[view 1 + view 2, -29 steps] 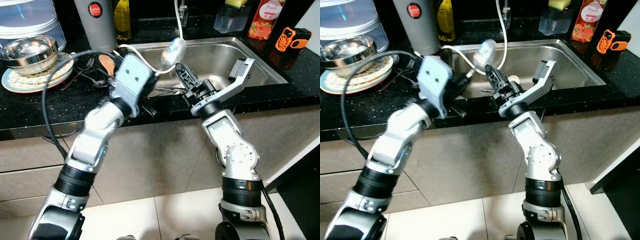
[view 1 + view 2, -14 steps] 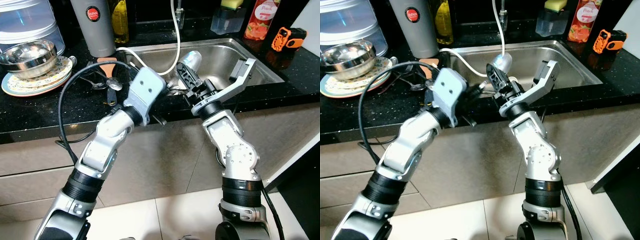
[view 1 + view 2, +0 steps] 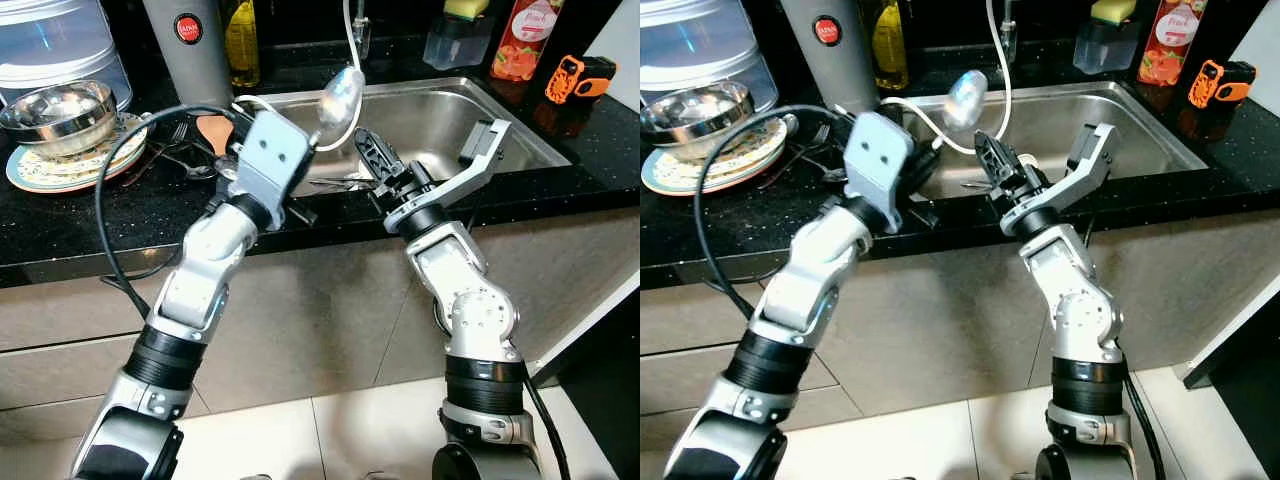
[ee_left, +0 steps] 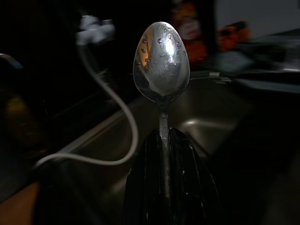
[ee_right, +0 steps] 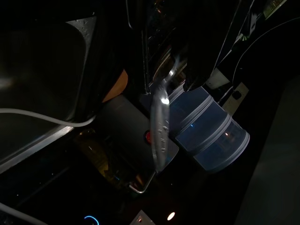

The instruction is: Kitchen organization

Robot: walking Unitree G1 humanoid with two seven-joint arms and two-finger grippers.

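A steel spoon (image 3: pixel 338 95) stands bowl-up over the sink's left front corner, and my left gripper (image 4: pixel 161 137) is shut on its handle. Water drops dot the spoon's bowl (image 4: pixel 161 61). My right gripper (image 3: pixel 372 158) hovers over the front rim of the steel sink (image 3: pixel 450 115), just right of the spoon and apart from it. Seen in the right wrist view, its fingers (image 5: pixel 199 56) stand open with the spoon (image 5: pixel 160 122) beyond them. Several forks and spoons (image 3: pixel 185 160) and a wooden spatula (image 3: pixel 212 130) lie on the black counter left of the sink.
A steel bowl (image 3: pixel 58 105) sits on stacked plates (image 3: pixel 40 168) at the far left, before a blue container (image 3: pixel 55 40). A grey flask (image 3: pixel 192 50), an oil bottle (image 3: pixel 240 40), a red bottle (image 3: pixel 525 35) and an orange tool (image 3: pixel 578 78) line the back. A white hose (image 3: pixel 352 40) hangs over the sink.
My left gripper swung the spoon right, close to the right gripper, then back left and higher. The right gripper has stayed at the sink's rim.
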